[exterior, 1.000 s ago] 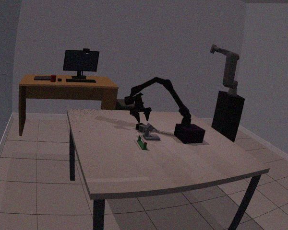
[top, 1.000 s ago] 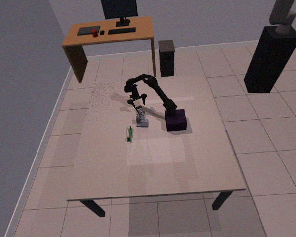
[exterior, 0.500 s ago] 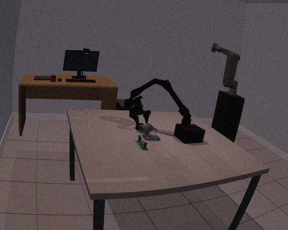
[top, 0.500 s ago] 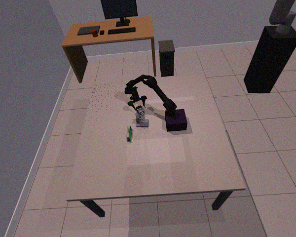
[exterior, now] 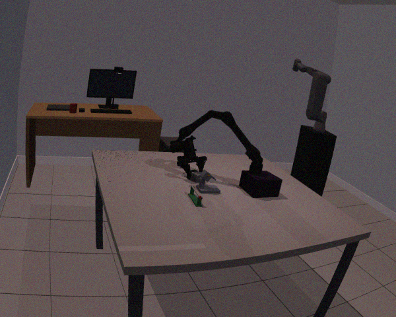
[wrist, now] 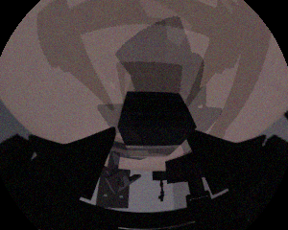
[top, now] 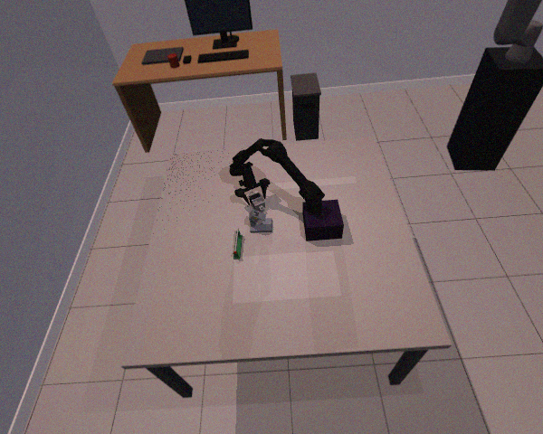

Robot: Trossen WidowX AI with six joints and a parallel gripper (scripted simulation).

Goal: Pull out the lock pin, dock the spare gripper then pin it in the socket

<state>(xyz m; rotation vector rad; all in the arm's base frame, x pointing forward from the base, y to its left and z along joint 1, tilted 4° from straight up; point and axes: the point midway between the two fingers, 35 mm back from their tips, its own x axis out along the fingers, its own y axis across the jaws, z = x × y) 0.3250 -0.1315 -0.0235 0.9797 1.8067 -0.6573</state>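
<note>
Though the grey assembly (top: pixel 261 226) (exterior: pixel 208 189) stands upright on its flat foot upon the counter (top: pixel 192 313) (exterior: pixel 225 235) (wrist: pixel 250 53), its head leans over, with a dark block (top: pixel 255 198) (exterior: pixel 193 171) (wrist: pixel 156 118) at one end. I cannot tell for certain whether this is the mount or the spare gripper.

Around that block the end effector (top: pixel 256 199) (exterior: pixel 195 174) (wrist: pixel 151 130) hangs low, fingers spread wide and gripping nothing. Whether a fingertip touches it I cannot make out. An off-centre close could let one finger meet the block first, twisting the head or dragging the foot; coming lower might press a tip into the body.

Just beside the assembly lies the green fixture (top: pixel 237 246) (exterior: pixel 195 199) with its red tip (top: pixel 234 252) (exterior: pixel 199 197); a sideways swing while carrying something could knock it askew.
</note>
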